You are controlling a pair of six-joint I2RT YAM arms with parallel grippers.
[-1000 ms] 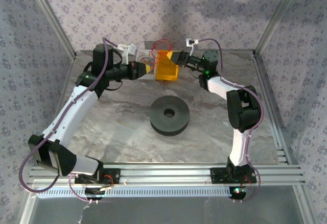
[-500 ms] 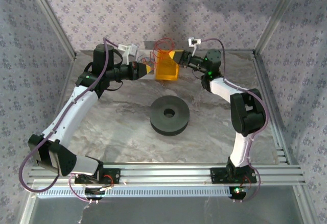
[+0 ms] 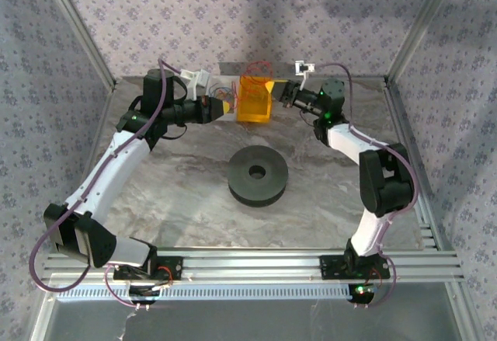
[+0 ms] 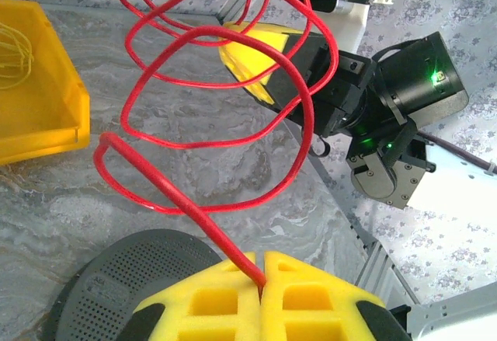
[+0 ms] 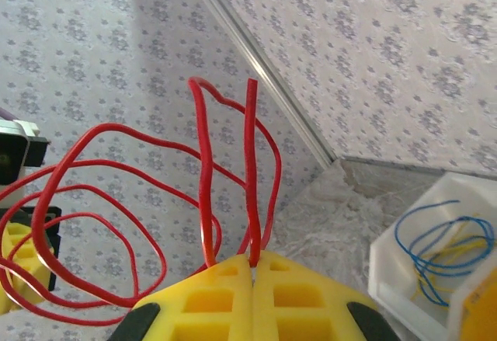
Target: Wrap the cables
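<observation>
The red cable (image 5: 251,170) is held up in the air in loose loops at the back of the worktop (image 3: 194,193), just above the yellow bin (image 3: 254,106). One end is pinched by the left tool (image 4: 262,269), which is shut tight on it. The other side is pinched by the right tool (image 5: 252,267), which is shut on it too.

A second ago the right tool was not yet shut. Now it is closed, and the right arm has been drawn back a little toward the wall (image 3: 233,15). So the cable is now gripped from both sides. The pick-up is judged to be done. The wrapping is judged not yet begun, as nothing is wound on the black spool (image 3: 258,174), which lies well apart in the middle of the worktop.

From above, the loops are seen as thin, faint rings. In the left wrist view they are seen big and clear, with the right tool behind them and the spool down below. In the right wrist view two strands are seen going down into the closed tips. A white box (image 5: 392,287) with blue and yellow wires (image 5: 446,240) is seen near by.
</observation>
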